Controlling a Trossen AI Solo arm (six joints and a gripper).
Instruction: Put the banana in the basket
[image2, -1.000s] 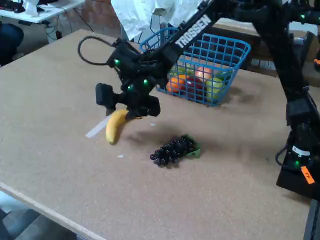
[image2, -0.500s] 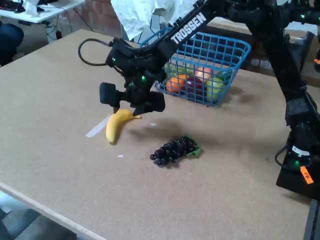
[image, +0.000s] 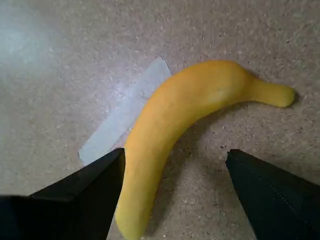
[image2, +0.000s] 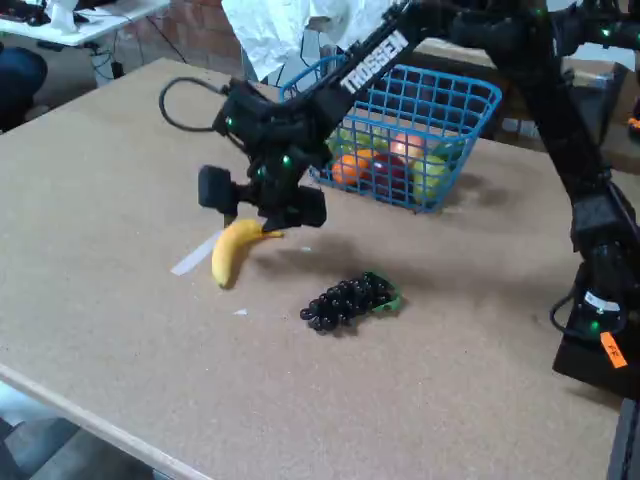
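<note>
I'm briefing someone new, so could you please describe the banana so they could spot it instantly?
On the brown table, look in front of the blue basket, just below the black gripper. The banana lies beside a pale tape strip; it is the only long curved yellow thing, unlike the dark grapes.

banana (image2: 230, 254) on table, basket (image2: 440, 150) behind

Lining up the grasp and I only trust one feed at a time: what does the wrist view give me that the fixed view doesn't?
Only the wrist view shows the jaws up close: open, spread either side of the banana, whose lower end lies close to the left one; neither visibly touches it.

Only the fixed view shows the blue basket holding fruit behind the arm, and the grape bunch to the banana's right.

Both show the banana lying on the table over a pale tape strip, with the gripper above it.
</note>
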